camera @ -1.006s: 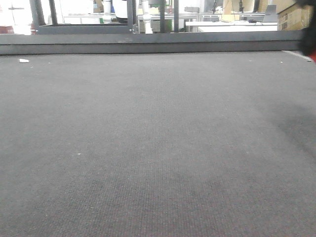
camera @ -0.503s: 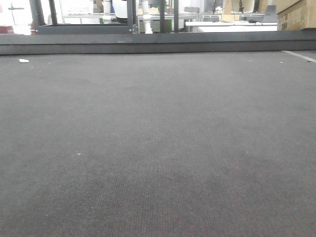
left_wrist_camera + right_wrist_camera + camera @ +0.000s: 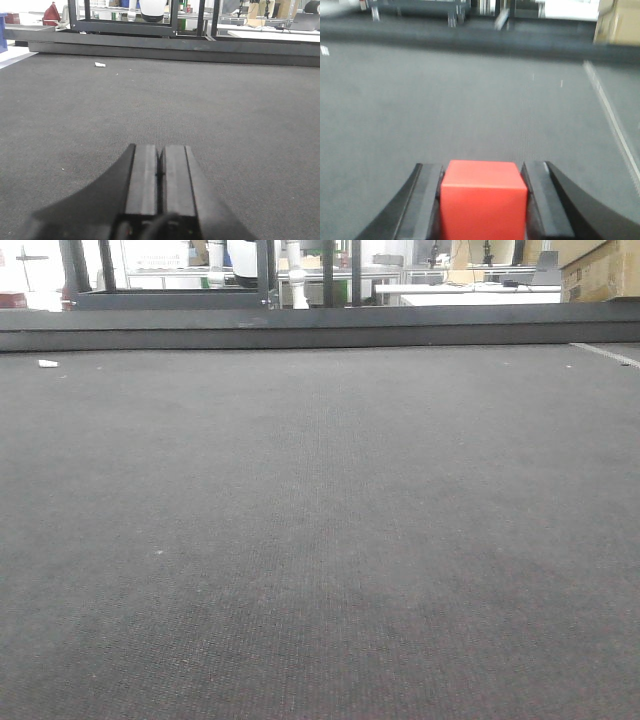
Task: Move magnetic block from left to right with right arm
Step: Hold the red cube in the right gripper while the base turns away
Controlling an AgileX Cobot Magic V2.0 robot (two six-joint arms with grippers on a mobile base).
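Close up, logged right pincer pinching magnetic block squarely; clearly lifted off grey desk. Noted left pincer pressed together, well above desk. Farther back, spotted white scrap on desk, cardboard box far right.

What lies on the grey mat
We see a finely woven mat running back to a dark raised ledge; a small white scrap lies on it at the far left; a thin white strip crosses its far right corner; a few pale specks dot it.
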